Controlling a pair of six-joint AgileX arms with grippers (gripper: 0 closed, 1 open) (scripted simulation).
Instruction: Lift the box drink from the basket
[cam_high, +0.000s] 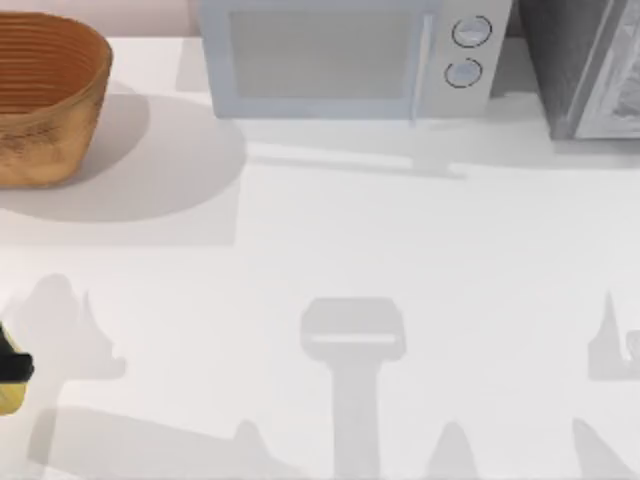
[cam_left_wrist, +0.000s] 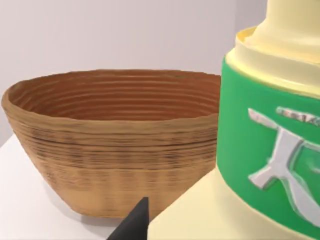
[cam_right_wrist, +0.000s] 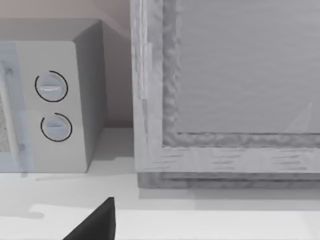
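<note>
The box drink (cam_left_wrist: 260, 150), pale yellow with a green band, rises close up in the left wrist view, outside the basket (cam_left_wrist: 115, 165). My left gripper is shut on it, and one dark fingertip (cam_left_wrist: 136, 220) shows beside its base. From above, a sliver of the yellow drink (cam_high: 8, 398) and the black left gripper (cam_high: 14, 366) sit at the table's left edge, well in front of the orange-brown wicker basket (cam_high: 60, 130) at the back left. Nothing shows inside the basket. One dark fingertip (cam_right_wrist: 95, 225) of my right gripper shows in the right wrist view.
A white microwave (cam_high: 340, 55) stands at the back middle, and a grey cabinet (cam_high: 590, 65) at the back right. The right wrist view faces the microwave's dials (cam_right_wrist: 50, 100) and the cabinet front (cam_right_wrist: 225, 100). Arm shadows lie across the white table (cam_high: 400, 250).
</note>
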